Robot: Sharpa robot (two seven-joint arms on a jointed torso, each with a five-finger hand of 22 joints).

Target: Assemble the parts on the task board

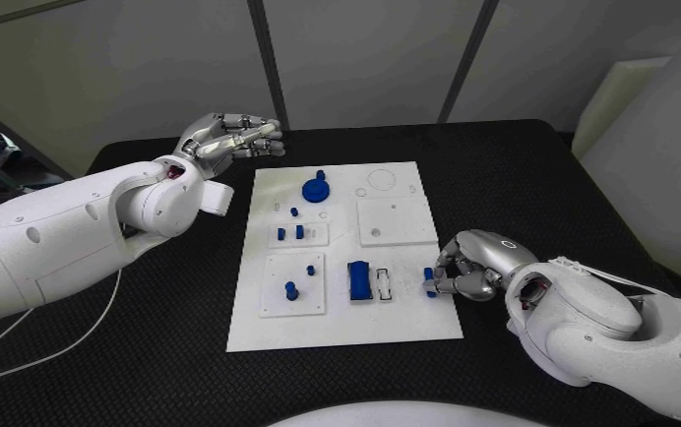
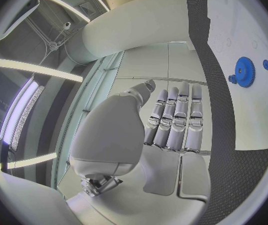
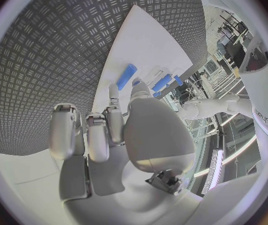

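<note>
The right hand (image 1: 468, 268) rests low at the near right edge of the task board (image 1: 404, 324), its fingers curled down toward a small blue peg (image 1: 430, 281) that lies on the white plate just beside the fingertips. Whether it pinches that peg or only touches it I cannot tell: in the right wrist view the fingers (image 3: 112, 116) bend over the board's edge and the same blue peg (image 3: 128, 76) lies just beyond them. Just past the peg, further from the right hand, a blue rectangular block (image 1: 360, 280) stands on the board with a white bar (image 1: 383, 281) beside it. Beyond that again, a raised white sub-plate (image 1: 274, 301) carries two short blue studs (image 1: 292, 290). The left hand (image 1: 234, 136) is held up above the black tabletop (image 1: 170, 358), well away from the right hand and off the far left corner of the board; its fingers are stretched out together and it grasps nothing, and in the left wrist view the fingers (image 2: 177, 120) lie side by side, stretched out away from the palm. Nearest to this hand on the board is a blue gear (image 1: 317, 189) (image 2: 243, 72) with a small knob on it, near the far edge. Just on the near side of the gear, several little blue pins (image 1: 289, 233) stand on another small white plate.
</note>
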